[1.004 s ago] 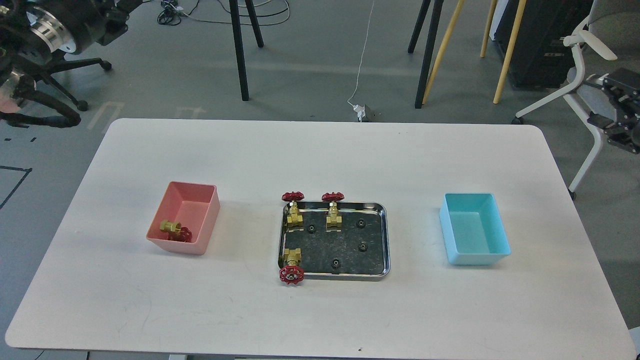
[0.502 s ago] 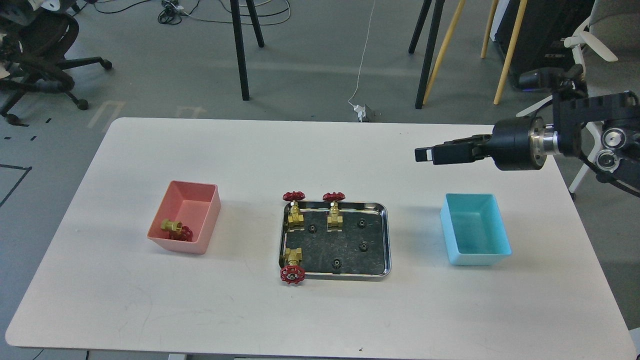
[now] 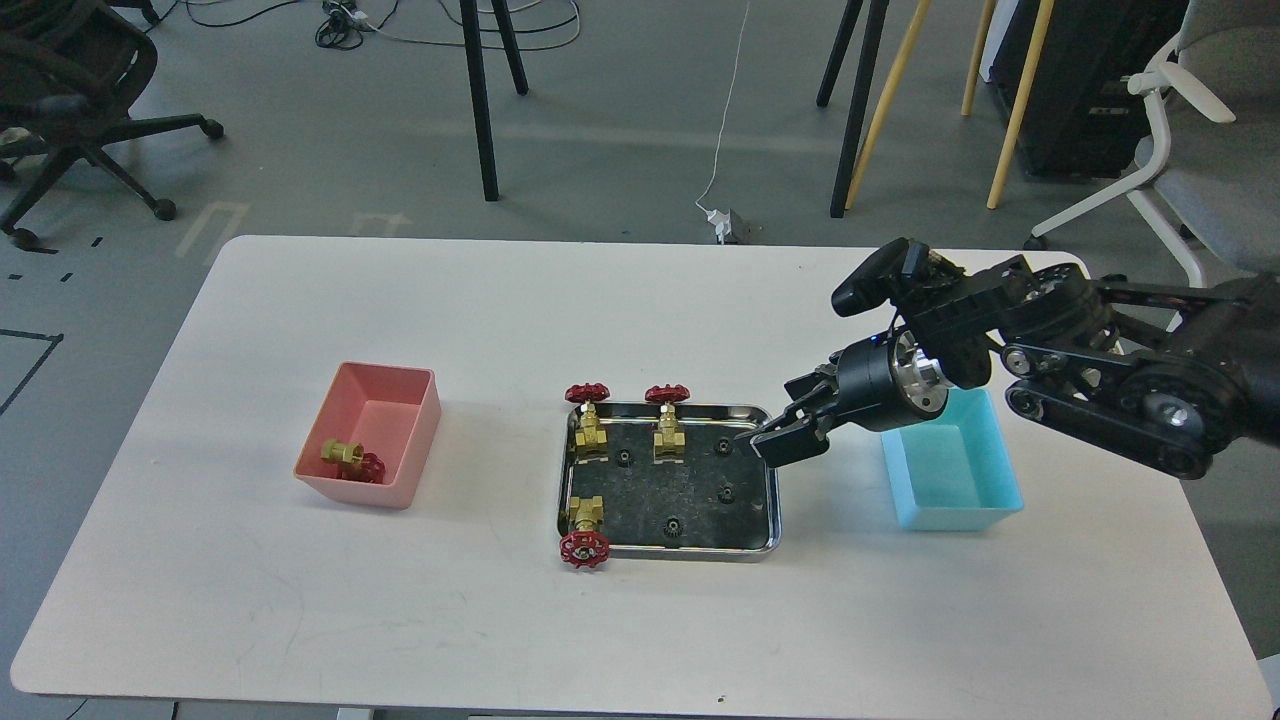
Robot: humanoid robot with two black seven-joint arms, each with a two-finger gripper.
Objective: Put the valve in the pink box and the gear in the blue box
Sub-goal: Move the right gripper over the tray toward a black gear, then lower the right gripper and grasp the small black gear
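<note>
Fingers spread, your right gripper [image 3: 775, 440] is hovering near the table's middle, over the steel tray [image 3: 768, 500]; you are probably lining up a gear [image 3: 722, 446] for the blue box [image 3: 950, 490].

Pink box [image 3: 400, 420], blue box [image 3: 950, 490]

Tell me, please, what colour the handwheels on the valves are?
Red, on every valve, clearest in the head view; the bodies are brass-yellow.

Seen from the head, high and looking forward and down, with the whole white table [image 3: 640, 620] and floor behind.
</note>
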